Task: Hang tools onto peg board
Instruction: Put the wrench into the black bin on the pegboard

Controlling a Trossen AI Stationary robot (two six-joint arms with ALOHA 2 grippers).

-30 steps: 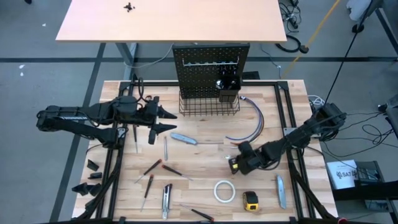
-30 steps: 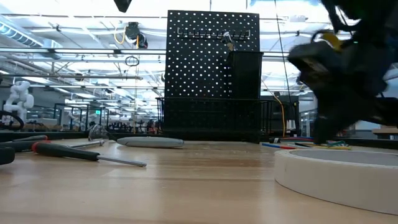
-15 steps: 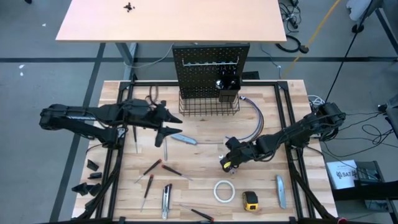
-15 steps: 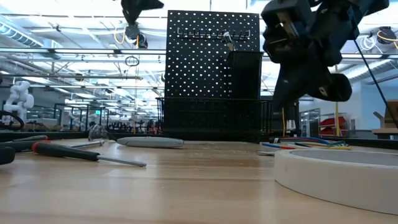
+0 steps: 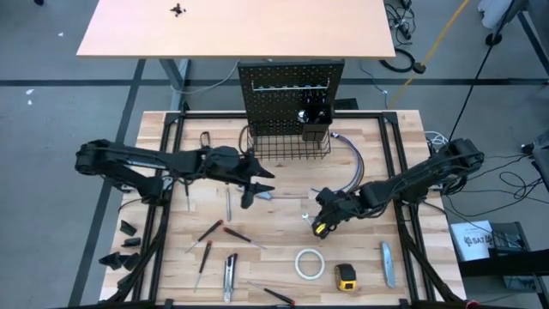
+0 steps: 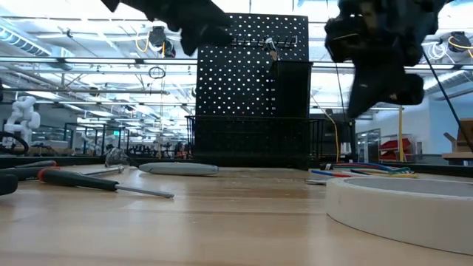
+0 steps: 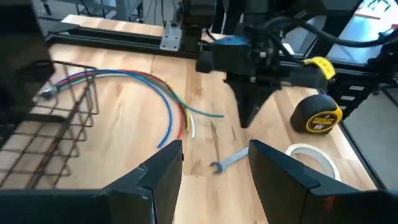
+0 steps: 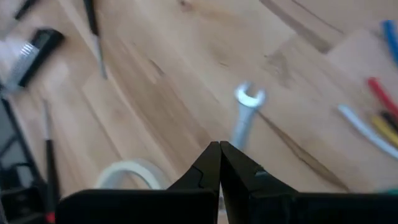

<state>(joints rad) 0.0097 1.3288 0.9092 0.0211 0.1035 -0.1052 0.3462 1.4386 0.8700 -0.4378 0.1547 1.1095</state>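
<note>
Near the worktop's (image 5: 377, 137) middle lies a small silver wrench (image 7: 227, 161). Right gripper (image 5: 319, 225), pressed together above it, should spread first; left gripper (image 5: 251, 190) hovers half spread near the black peg board (image 5: 287, 94).

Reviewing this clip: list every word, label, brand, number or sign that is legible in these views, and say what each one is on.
No text reads clearly in any view.
Yellow tape measure: dark label on its side, print too blurred to read.
White box on the floor to the right of the table: dark lettering, too small to read.
Peg board, wrench, white tape roll: no marking visible.
</note>
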